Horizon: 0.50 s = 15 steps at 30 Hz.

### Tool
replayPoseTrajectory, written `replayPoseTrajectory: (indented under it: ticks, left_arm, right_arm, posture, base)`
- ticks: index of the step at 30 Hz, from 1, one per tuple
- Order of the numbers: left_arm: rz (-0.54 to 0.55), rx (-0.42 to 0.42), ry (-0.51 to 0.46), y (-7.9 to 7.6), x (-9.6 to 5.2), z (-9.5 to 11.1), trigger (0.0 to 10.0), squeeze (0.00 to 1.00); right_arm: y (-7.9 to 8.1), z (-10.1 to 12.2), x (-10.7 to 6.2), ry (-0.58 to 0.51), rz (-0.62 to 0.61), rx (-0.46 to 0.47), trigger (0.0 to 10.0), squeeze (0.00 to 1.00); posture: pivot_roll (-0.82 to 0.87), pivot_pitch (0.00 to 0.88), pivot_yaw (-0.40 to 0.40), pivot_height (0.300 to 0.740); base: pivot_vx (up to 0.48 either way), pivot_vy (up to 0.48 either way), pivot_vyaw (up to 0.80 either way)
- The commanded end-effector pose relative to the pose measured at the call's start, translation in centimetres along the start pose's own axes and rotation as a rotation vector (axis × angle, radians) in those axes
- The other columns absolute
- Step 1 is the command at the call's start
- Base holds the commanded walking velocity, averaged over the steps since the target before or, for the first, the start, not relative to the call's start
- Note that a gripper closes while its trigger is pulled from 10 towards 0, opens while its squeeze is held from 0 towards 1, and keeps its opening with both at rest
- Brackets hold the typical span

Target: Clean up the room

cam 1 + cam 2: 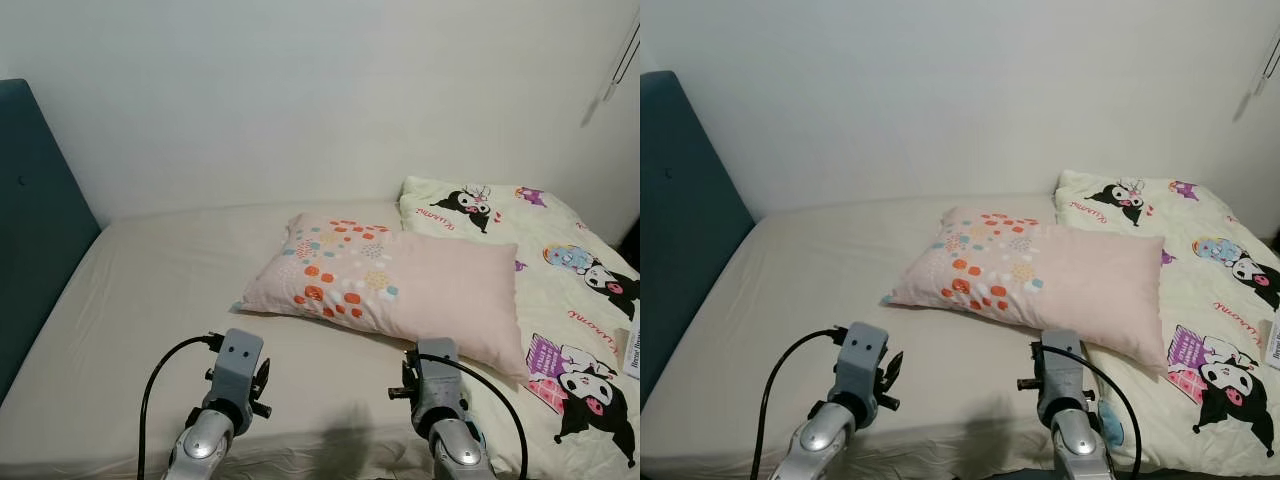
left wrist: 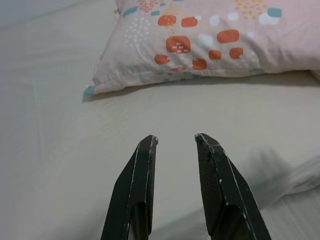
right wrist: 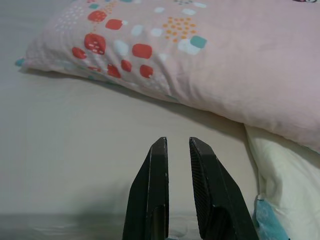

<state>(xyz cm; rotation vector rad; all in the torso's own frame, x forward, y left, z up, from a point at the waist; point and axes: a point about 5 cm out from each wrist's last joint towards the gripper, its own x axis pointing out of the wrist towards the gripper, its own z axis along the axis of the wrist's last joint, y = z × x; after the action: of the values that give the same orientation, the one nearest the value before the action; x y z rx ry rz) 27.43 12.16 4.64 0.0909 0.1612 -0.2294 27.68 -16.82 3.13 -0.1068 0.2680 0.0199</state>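
Observation:
A pink pillow [image 1: 400, 285] with orange, teal and white dots lies askew in the middle of the bed [image 1: 160, 290], its right end resting on a cream cartoon-print blanket [image 1: 575, 300]. Both arms reach over the bed's near edge. My left gripper [image 2: 175, 139] hovers open above the bare cream sheet, short of the pillow's left corner [image 2: 90, 91]. My right gripper [image 3: 175, 141] is open by a narrow gap with nothing between its fingers, just before the pillow's long front edge [image 3: 210, 107].
A teal padded headboard [image 1: 35, 230] stands at the left end of the bed, and a plain white wall runs behind it. A white printed item [image 1: 632, 350] lies on the blanket at the far right. A teal patch [image 3: 265, 225] shows at the blanket's near edge.

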Motion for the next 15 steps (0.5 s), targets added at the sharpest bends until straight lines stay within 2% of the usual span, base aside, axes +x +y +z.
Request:
replayPoseTrajectory:
  ticks: [1,2,15]
  left_arm:
    - [-0.001,-0.004,-0.004,-0.03,-0.17,-0.07,10.0,0.0]
    - [-0.001,-0.004,-0.003,-0.06,-0.19,-0.09,10.0,0.0]
    - [-0.016,0.0,0.007,-0.35,-0.04,-0.03,10.0,0.0]
  right_arm:
    - [0.32,-0.27,-0.14,0.011,0.02,-0.016,10.0,0.0]
    - [0.42,-0.28,-0.17,0.011,0.03,-0.018,10.0,0.0]
    - [0.2,-0.2,-0.11,0.011,0.018,-0.022,10.0,0.0]
  posture:
    - [-0.04,0.049,-0.009,0.74]
    - [-0.04,0.048,-0.009,0.74]
    - [-0.04,0.05,-0.01,0.74]
  base:
    - [0.0,0.0,0.0]
    - [0.0,0.0,0.0]
    - [0.0,0.0,0.8]
